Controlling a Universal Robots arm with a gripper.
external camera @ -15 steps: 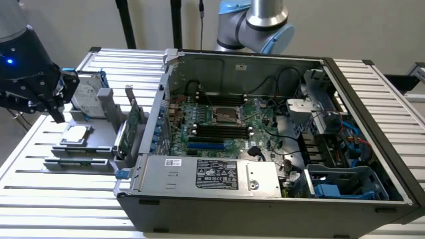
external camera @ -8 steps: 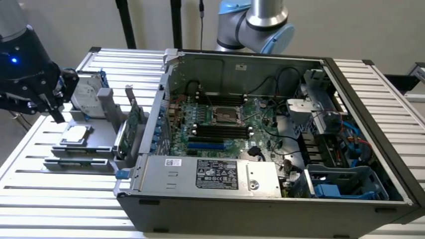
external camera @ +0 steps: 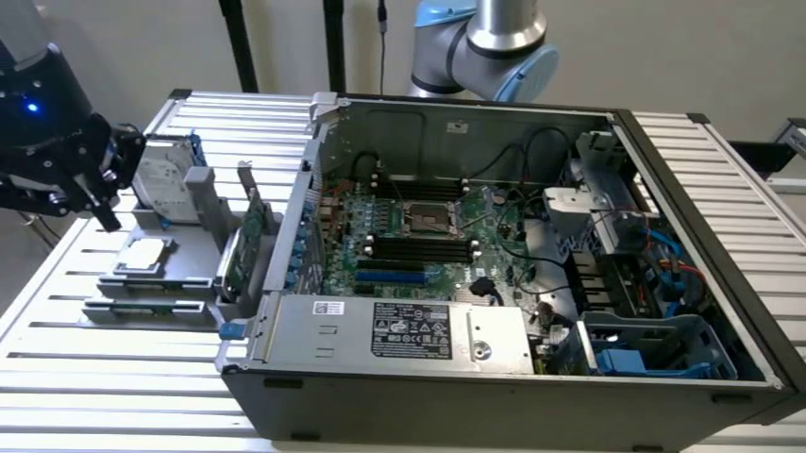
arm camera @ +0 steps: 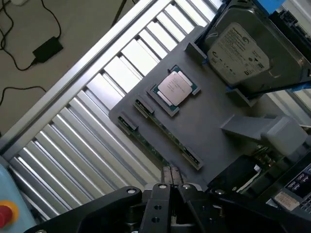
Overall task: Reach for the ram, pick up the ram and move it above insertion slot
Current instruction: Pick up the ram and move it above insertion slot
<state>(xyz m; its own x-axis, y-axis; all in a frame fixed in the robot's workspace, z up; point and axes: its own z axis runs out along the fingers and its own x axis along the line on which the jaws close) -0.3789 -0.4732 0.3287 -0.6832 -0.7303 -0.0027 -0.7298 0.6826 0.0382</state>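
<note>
Two ram sticks stand on edge in slots of a grey holder (arm camera: pixel 209 121), showing as thin green strips: one ram (arm camera: pixel 165 132) and a second ram (arm camera: pixel 142 141) beside it. My gripper (arm camera: pixel 171 178) hovers over the holder close to the end of these sticks, fingers shut together with nothing between them. In the exterior view the gripper (external camera: pixel 106 212) hangs at the far left above the holder (external camera: pixel 158 274). The black memory slots (external camera: pixel 422 247) lie on the motherboard inside the open computer case (external camera: pixel 504 377).
A processor chip (arm camera: pixel 174 89) lies flat on the holder. A silver hard drive (arm camera: pixel 243 48) stands in it behind that, and a green expansion card (external camera: pixel 259 226) stands between holder and case. The ribbed aluminium table (arm camera: pixel 87 141) ends near cables on the floor.
</note>
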